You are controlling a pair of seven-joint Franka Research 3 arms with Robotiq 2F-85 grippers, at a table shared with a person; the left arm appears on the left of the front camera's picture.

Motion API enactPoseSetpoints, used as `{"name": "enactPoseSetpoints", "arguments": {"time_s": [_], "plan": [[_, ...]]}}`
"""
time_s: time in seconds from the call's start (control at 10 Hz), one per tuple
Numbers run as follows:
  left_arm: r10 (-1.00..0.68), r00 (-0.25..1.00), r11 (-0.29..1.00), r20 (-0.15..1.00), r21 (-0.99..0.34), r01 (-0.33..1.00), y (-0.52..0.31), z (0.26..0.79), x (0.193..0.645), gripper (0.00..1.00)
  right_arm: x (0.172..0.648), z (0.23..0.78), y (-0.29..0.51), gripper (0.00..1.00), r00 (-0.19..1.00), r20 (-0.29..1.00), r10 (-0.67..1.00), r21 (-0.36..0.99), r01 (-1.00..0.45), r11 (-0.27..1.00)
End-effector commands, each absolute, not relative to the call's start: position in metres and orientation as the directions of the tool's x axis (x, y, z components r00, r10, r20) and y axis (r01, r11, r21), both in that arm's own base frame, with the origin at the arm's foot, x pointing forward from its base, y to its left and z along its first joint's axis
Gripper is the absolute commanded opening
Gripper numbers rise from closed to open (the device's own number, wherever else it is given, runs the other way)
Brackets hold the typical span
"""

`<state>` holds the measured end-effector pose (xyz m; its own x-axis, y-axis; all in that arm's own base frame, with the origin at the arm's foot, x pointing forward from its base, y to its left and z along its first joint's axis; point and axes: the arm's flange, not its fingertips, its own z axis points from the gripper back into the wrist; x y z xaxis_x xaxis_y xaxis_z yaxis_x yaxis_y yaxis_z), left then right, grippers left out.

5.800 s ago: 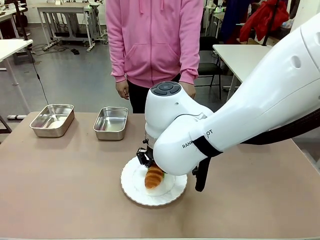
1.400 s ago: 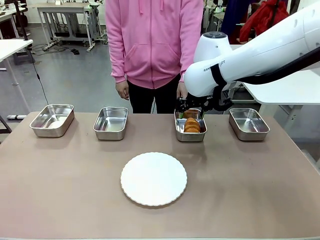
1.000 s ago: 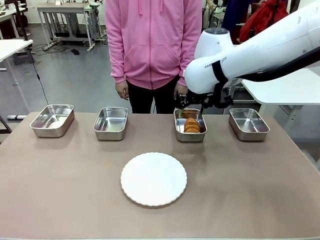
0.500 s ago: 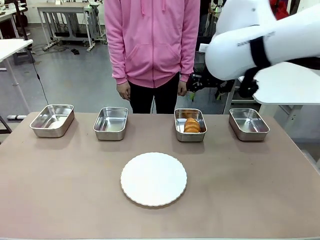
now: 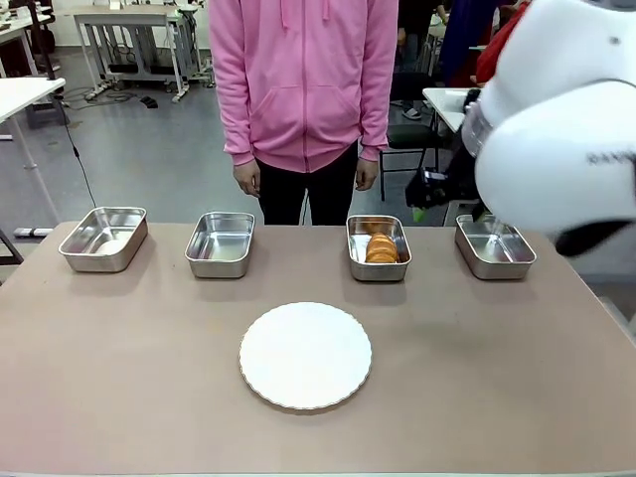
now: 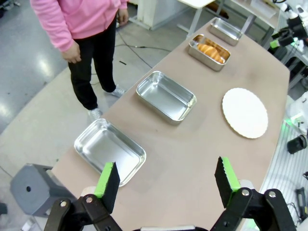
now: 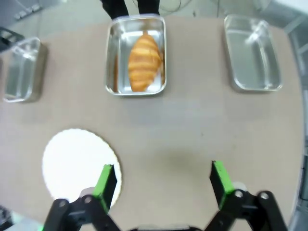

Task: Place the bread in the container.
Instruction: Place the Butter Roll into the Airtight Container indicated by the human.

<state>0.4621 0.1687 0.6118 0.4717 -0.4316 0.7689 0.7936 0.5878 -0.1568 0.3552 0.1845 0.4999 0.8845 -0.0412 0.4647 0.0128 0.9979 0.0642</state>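
Note:
The golden-brown bread (image 5: pixel 381 247) (image 7: pixel 144 67) (image 6: pixel 210 49) lies inside a steel container (image 5: pixel 378 264) (image 7: pixel 111 72) (image 6: pixel 198 52), third from the left in the row at the table's far side. My right gripper (image 5: pixel 427 199) (image 7: pixel 162 180) hangs high above the table, to the right of that container, open and holding nothing. My left gripper (image 6: pixel 167 180) is open high over the table's left end, with nothing between its green pads.
Three more steel pans stand in the row (image 5: pixel 103 238) (image 5: pixel 221 244) (image 5: pixel 494 246). A round white scalloped plate (image 5: pixel 305 355) (image 7: pixel 79 161) (image 6: pixel 245 112) sits mid-table. A person in a pink hoodie (image 5: pixel 303 79) stands behind the far edge, hands down.
My right gripper carried the bread from the plate to the third pan, let it go there, then rose and drew back to the right. The bread stays in the pan.

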Motion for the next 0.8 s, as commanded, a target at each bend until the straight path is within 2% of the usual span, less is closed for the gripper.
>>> {"name": "enactPoseSetpoints", "arguments": {"time_s": [0.0, 0.1, 0.2, 0.3, 0.7], "plan": [[-0.434, 0.460, 0.579, 0.774, -0.151, 0.801, 0.168, 0.612, 0.461, 1.00, 0.331, 0.489, 0.173, 1.00, 0.877, 0.480, -0.028, 0.090, -0.018, 0.996], [-0.434, 0.460, 0.579, 0.774, -0.151, 0.801, 0.168, 0.612, 0.461, 1.00, 0.327, 0.482, 0.170, 1.00, 0.883, 0.469, 0.007, 0.086, -0.053, 0.995], [-0.434, 0.460, 0.579, 0.774, -0.151, 0.801, 0.168, 0.612, 0.461, 1.00, 0.338, 0.472, 0.168, 1.00, 0.913, 0.405, 0.051, 0.093, -0.096, 0.991], [-0.434, 0.460, 0.579, 0.774, -0.151, 0.801, 0.168, 0.612, 0.461, 1.00, 0.335, 0.495, 0.179, 1.00, 0.882, 0.470, -0.031, 0.069, -0.002, 0.998], [-0.434, 0.460, 0.579, 0.774, -0.151, 0.801, 0.168, 0.612, 0.461, 1.00, 0.335, 0.495, 0.179, 1.00, 0.882, 0.470, -0.031, 0.069, -0.002, 0.998]]}}
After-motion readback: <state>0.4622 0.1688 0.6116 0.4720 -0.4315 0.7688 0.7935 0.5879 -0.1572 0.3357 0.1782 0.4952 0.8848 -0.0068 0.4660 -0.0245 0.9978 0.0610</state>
